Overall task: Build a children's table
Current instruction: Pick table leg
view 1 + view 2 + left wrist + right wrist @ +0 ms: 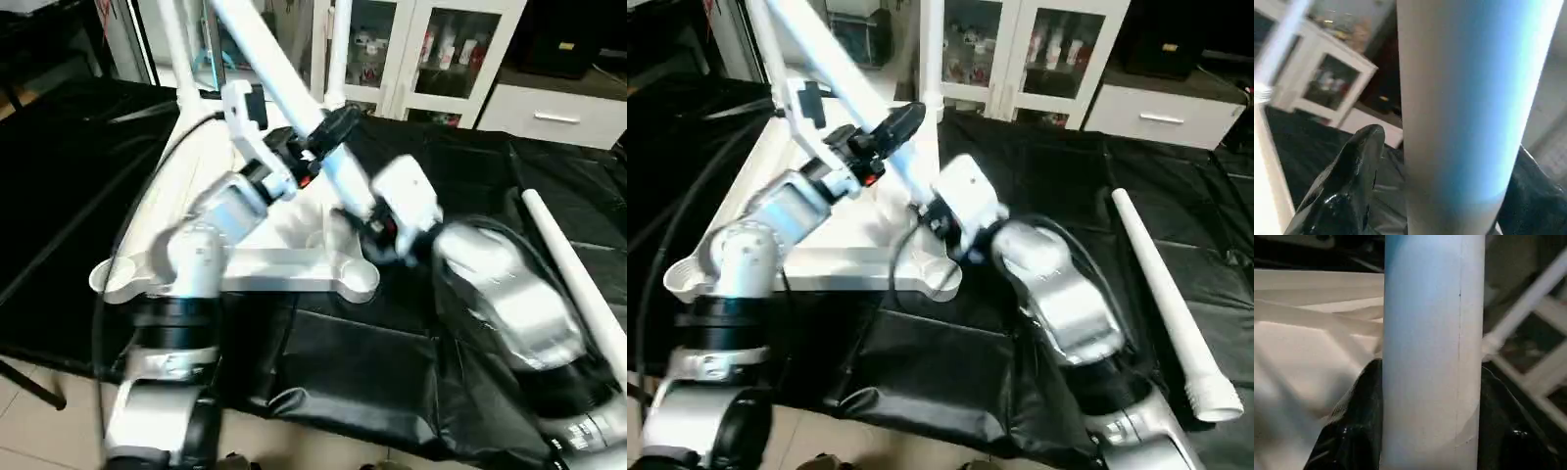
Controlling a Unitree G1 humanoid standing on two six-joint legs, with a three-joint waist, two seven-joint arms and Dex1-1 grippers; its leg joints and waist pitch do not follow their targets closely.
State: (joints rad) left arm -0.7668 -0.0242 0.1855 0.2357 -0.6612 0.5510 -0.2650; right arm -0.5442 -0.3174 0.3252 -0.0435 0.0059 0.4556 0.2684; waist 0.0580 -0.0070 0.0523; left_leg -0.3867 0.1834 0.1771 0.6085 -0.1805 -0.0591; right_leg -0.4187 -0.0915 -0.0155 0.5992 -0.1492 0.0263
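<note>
1 gripper clamps 1 long, white, tapered leg [838, 73], tilted over the ribbed top [823, 259].

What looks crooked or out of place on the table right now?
The leg held by the right end effector leans steeply over the tabletop, while the leg at the far corner stands upright. A spare leg lies loose on the black cover, its wide end near the front edge.
</note>
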